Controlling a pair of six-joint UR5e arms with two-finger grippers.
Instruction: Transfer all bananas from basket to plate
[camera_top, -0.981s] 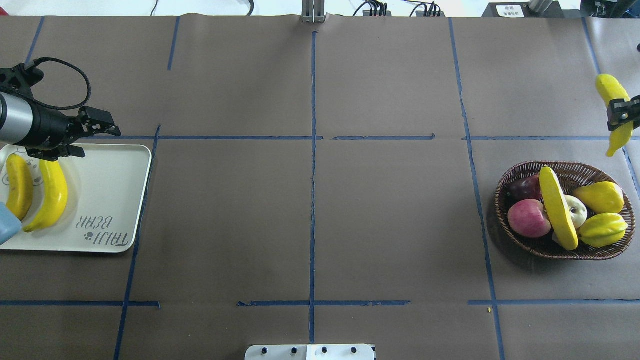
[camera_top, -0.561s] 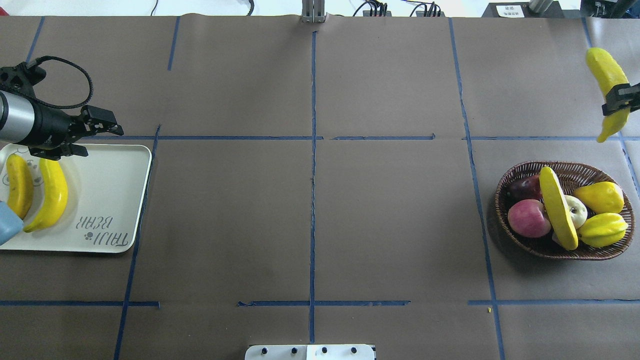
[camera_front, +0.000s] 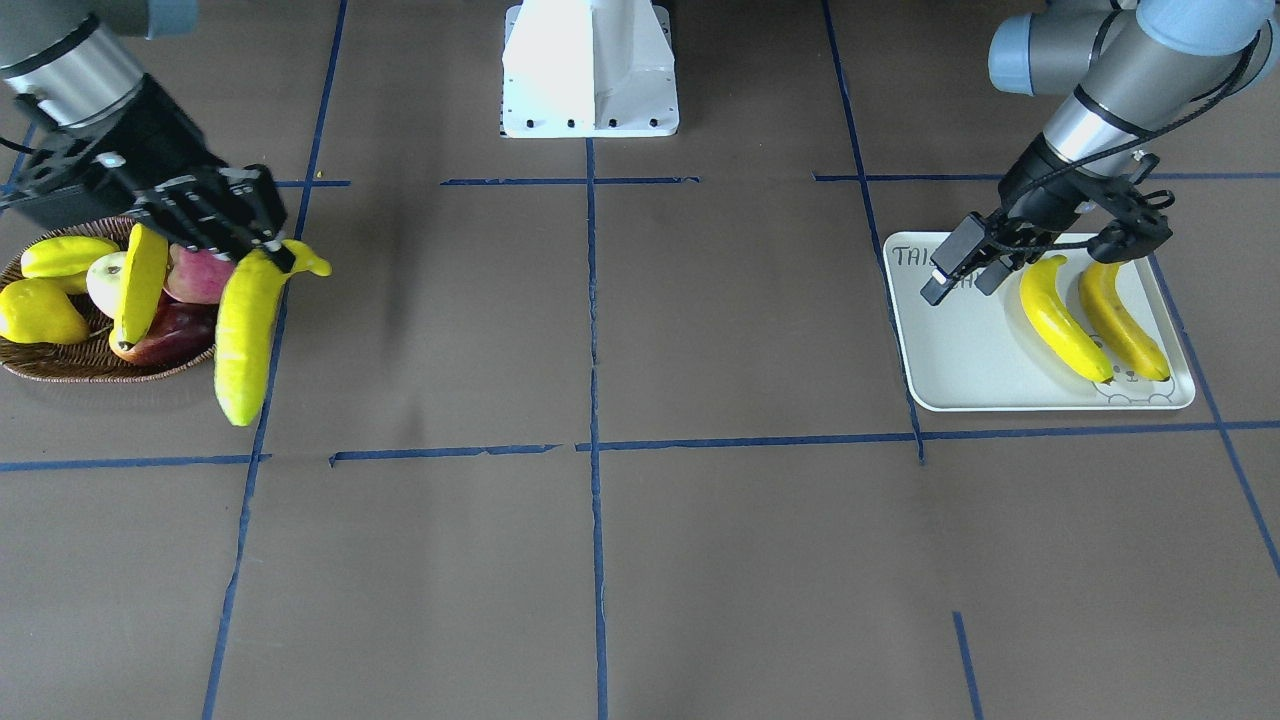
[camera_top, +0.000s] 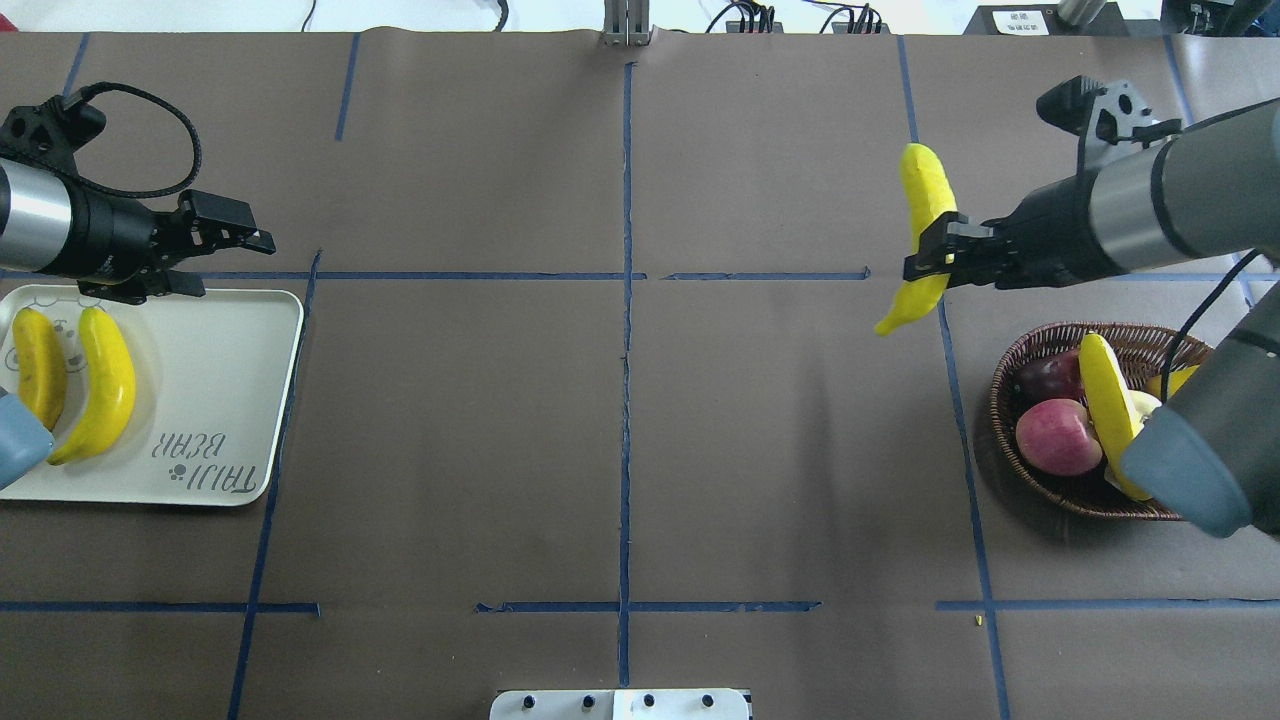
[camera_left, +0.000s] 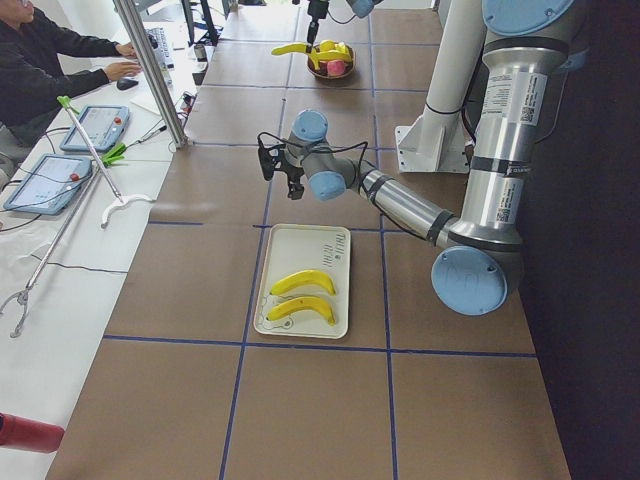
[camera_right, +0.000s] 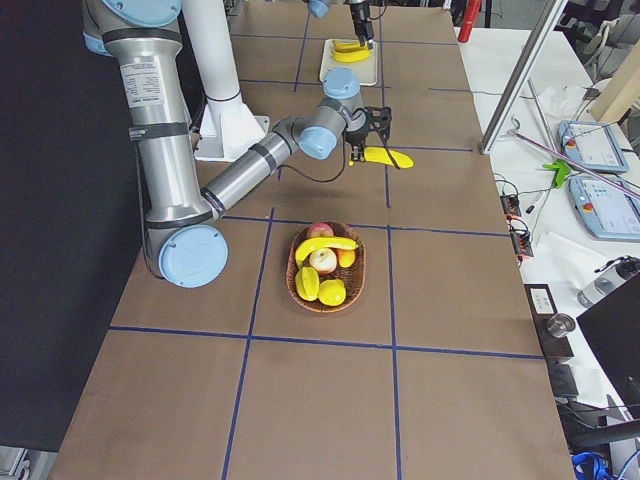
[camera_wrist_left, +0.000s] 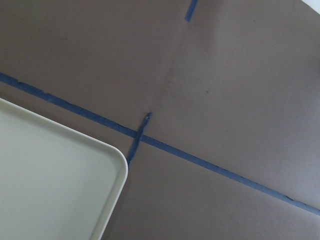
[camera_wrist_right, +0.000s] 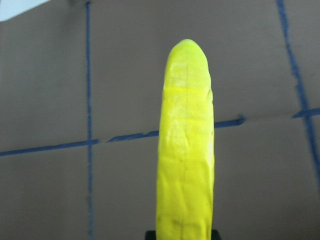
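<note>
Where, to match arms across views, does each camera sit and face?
Front-facing: across the table, facing the base; both arms, left at right.
Overhead: behind the robot, looking down; both arms.
Exterior left: end by the plate; left arm near.
Exterior right: end by the basket; right arm near.
Left wrist: onto the plate's corner; no robot parts.
Right wrist: along the held banana; no arm shows.
Shared: held banana, front-facing and overhead.
</note>
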